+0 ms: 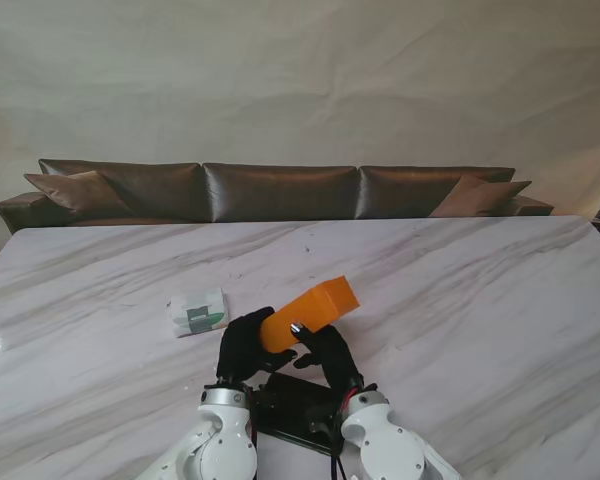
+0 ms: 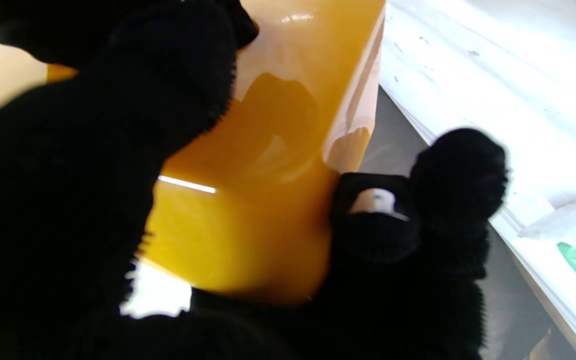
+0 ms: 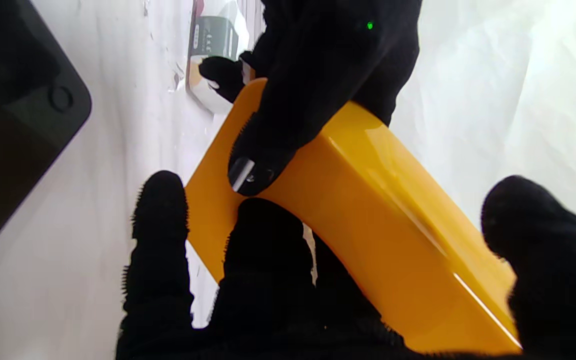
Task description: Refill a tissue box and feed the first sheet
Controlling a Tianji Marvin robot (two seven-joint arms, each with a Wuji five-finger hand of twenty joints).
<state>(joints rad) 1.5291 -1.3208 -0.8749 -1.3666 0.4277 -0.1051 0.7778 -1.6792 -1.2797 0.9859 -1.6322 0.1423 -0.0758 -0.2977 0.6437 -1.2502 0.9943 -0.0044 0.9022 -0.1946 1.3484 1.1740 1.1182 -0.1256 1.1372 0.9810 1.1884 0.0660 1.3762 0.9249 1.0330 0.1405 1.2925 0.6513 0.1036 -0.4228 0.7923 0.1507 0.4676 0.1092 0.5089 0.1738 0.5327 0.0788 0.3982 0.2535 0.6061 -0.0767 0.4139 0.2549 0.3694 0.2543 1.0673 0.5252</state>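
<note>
An orange tissue box [image 1: 310,312] is lifted off the marble table [image 1: 460,300], its far end tilted up and to the right. My left hand [image 1: 245,345] grips the box's near left end, fingers wrapped over it [image 2: 268,160]. Under the near right end sits my right hand [image 1: 328,355]; its fingers [image 3: 263,260] press the box [image 3: 368,210] while the thumb [image 3: 543,250] stands a little off the other side. My left hand [image 3: 318,75] shows beyond the box there. A white and green tissue pack [image 1: 198,312] lies flat on the table, left of the box.
A flat black device [image 1: 300,410] lies on the table between my forearms, close to me, also in the right wrist view [image 3: 13,100]. A brown sofa [image 1: 280,190] runs along the table's far edge. The tissue pack [image 3: 213,40] lies just beyond my left hand.
</note>
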